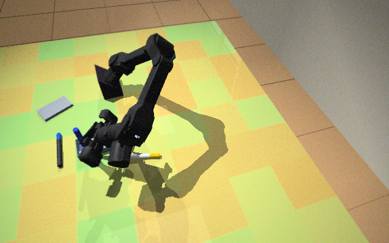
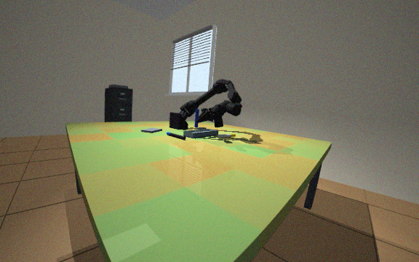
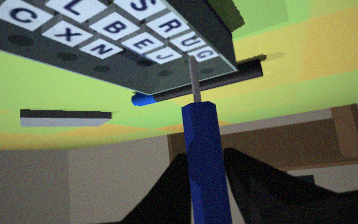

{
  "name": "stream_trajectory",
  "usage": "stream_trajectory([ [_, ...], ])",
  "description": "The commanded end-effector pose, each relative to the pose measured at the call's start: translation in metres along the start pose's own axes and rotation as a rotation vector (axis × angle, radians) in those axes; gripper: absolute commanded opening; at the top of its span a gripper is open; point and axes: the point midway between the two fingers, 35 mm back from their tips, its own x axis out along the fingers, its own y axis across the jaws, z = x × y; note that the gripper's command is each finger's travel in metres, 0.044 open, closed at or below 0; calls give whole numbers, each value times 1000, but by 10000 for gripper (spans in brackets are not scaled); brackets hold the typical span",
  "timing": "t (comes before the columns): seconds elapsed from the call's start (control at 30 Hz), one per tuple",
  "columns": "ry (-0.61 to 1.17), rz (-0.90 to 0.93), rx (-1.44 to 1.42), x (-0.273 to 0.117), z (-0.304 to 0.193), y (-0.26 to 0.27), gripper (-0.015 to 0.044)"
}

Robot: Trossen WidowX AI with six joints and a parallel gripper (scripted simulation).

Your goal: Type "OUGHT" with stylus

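Observation:
My gripper (image 1: 84, 139) (image 2: 198, 117) (image 3: 205, 159) is shut on the blue stylus (image 1: 78, 133) (image 2: 196, 120) (image 3: 205, 132), which stands nearly upright with its thin grey tip down. The keyboard (image 1: 78, 148) (image 2: 200, 134) (image 3: 85, 64) lies below, mostly hidden under the arm in the top view. In the wrist view the tip shows at the left edge of the G key (image 3: 204, 54), close to the J key (image 3: 163, 55) and just below the U key (image 3: 192, 42). I cannot tell whether it touches a key.
A black marker with a blue end (image 1: 59, 152) (image 2: 177, 136) (image 3: 232, 80) lies beside the keyboard's end. A white marker with a yellow end (image 1: 154, 155) (image 2: 233, 135) lies on the other side, partly behind the arm. A flat grey block (image 1: 55, 109) (image 2: 151, 130) (image 3: 65, 121) lies farther off.

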Motion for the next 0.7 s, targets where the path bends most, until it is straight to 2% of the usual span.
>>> stream_trajectory([
  [0.0, -3, 1, 4, 1, 3, 0, 81],
  [0.67, -3, 1, 4, 5, 8, 0, 81],
])
